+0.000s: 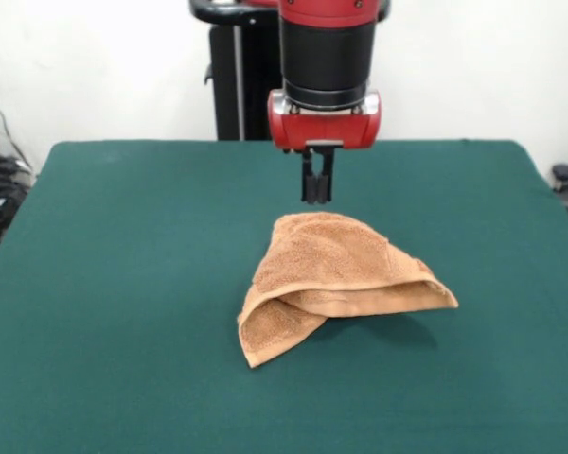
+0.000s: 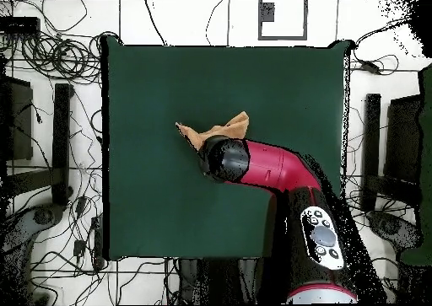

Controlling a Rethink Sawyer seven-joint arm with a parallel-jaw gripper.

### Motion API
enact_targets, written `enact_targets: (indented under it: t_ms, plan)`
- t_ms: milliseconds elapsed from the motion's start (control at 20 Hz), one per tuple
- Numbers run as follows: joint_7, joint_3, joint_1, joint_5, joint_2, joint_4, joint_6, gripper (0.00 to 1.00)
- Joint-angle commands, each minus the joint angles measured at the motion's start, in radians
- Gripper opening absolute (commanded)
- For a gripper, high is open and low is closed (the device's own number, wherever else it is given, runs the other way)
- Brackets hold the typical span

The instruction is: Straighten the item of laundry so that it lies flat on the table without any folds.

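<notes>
We see the pincer [image 1: 316, 194] hanging above the tabletop [image 1: 123, 284], its two dark fingers drawn close together with nothing between them. Just in front of it and below its tips lies the towel [image 1: 336, 279], bunched into a folded, roughly triangular heap, with layers doubled over along its camera-side edge and one corner tucked under. The tips stand clear of the cloth, just behind its rear edge. From overhead, the arm [image 2: 270, 166] covers most of the towel [image 2: 221, 132]; only a crumpled part shows beyond the wrist, near the middle of the tabletop [image 2: 152, 201].
</notes>
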Motion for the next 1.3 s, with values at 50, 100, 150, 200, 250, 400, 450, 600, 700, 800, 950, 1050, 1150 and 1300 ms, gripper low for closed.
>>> enact_targets:
  t_ms: [50,100,150,200,250,400,450,600,700,800,950,1050,1150,1300]
  plan:
    - [0.002,0.03,-0.019,-0.052,-0.002,-0.026,0.172,0.0]
    - [0.001,0.026,-0.014,-0.06,-0.006,-0.029,0.169,0.0]
    - [0.006,0.025,-0.011,-0.06,-0.007,-0.034,0.166,0.0]
    - [0.008,0.027,-0.011,-0.06,-0.004,-0.036,0.166,0.0]
    - [0.014,0.029,-0.011,-0.059,0.002,-0.037,0.157,0.0]
    - [0.033,0.04,-0.017,-0.053,0.012,-0.022,0.099,0.0]
    - [0.044,0.039,-0.016,-0.048,0.016,-0.017,0.095,0.0]
    - [0.067,0.034,-0.012,-0.042,0.036,-0.018,0.077,0.0]
    - [0.069,0.042,-0.016,-0.04,0.054,-0.015,0.06,0.0]
    - [0.073,0.052,-0.017,-0.036,0.072,-0.015,0.033,0.0]
    - [0.095,0.054,-0.01,-0.031,0.1,-0.019,-0.007,0.0]
    - [0.114,0.051,-0.001,-0.025,0.117,-0.027,-0.021,0.0]
    - [0.125,0.042,0.012,-0.023,0.141,-0.051,-0.013,0.0]
    - [0.13,0.05,0.011,-0.012,0.187,-0.078,-0.032,0.0]
